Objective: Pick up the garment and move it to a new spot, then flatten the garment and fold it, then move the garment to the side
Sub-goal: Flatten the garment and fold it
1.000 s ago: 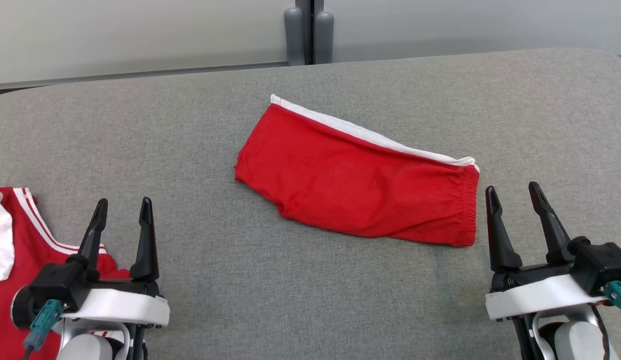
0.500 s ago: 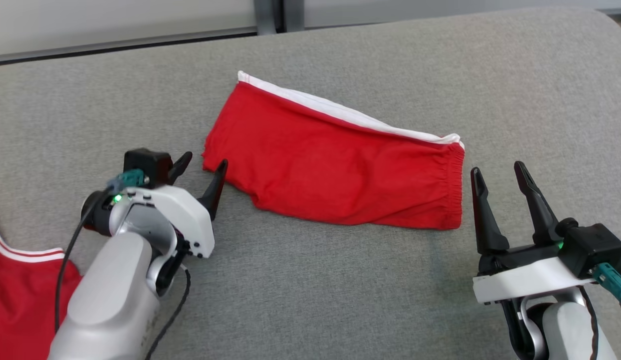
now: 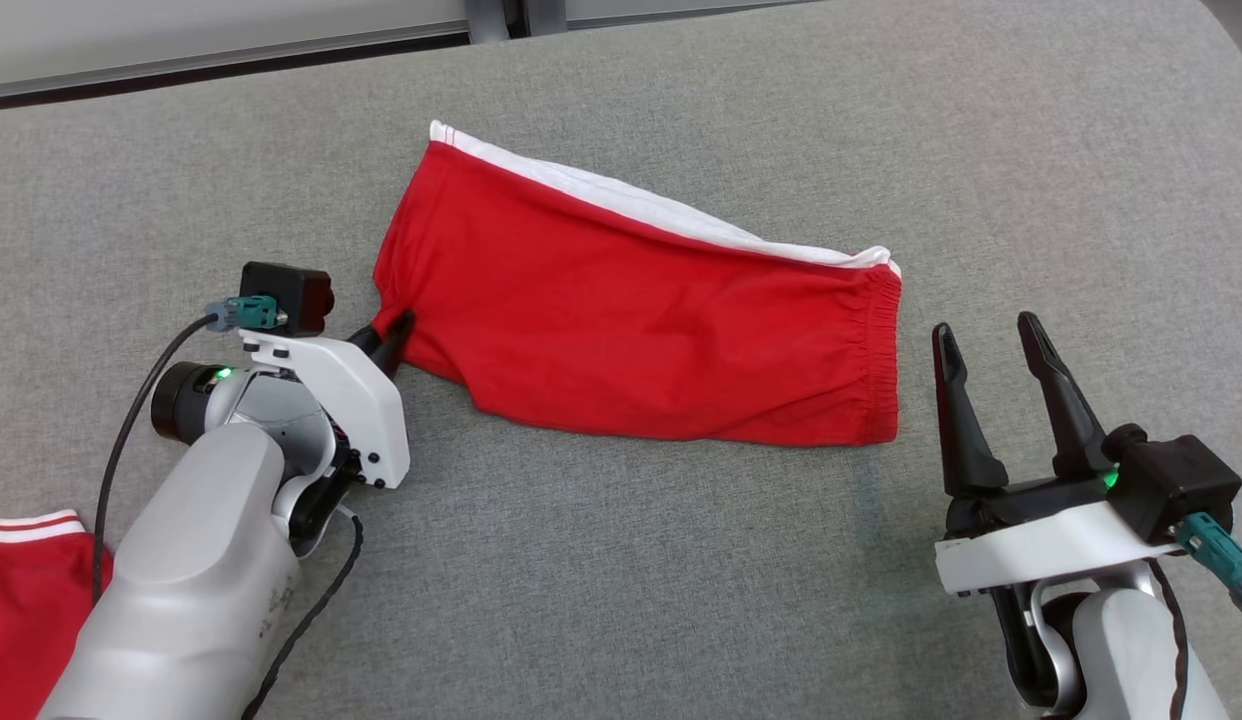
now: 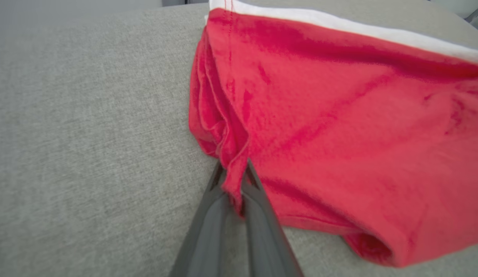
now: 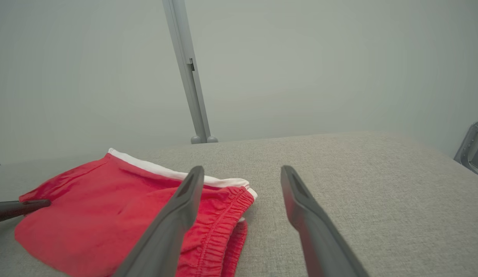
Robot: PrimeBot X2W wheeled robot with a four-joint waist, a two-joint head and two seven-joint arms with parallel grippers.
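The garment (image 3: pixel 641 310) is a pair of red shorts with a white stripe, folded and lying flat on the grey table (image 3: pixel 621 580). My left gripper (image 3: pixel 389 335) is shut on the garment's left corner; the left wrist view shows a pinch of red cloth of the garment (image 4: pixel 339 115) between the left gripper (image 4: pixel 234 175) fingers. My right gripper (image 3: pixel 986 345) stands open just right of the elastic waistband, not touching it. In the right wrist view the right gripper (image 5: pixel 241 173) fingers frame the garment's elastic end and bare table to the right of it.
Another red garment with white stripes (image 3: pixel 26 590) lies at the table's left front edge beside my left forearm. A grey post (image 5: pixel 187 73) rises behind the table's far edge. Bare table (image 5: pixel 358 184) extends to the right.
The head camera has tilted down. My left gripper has gone from open near the front left to shut on the garment's left corner. The right gripper has kept its open stance.
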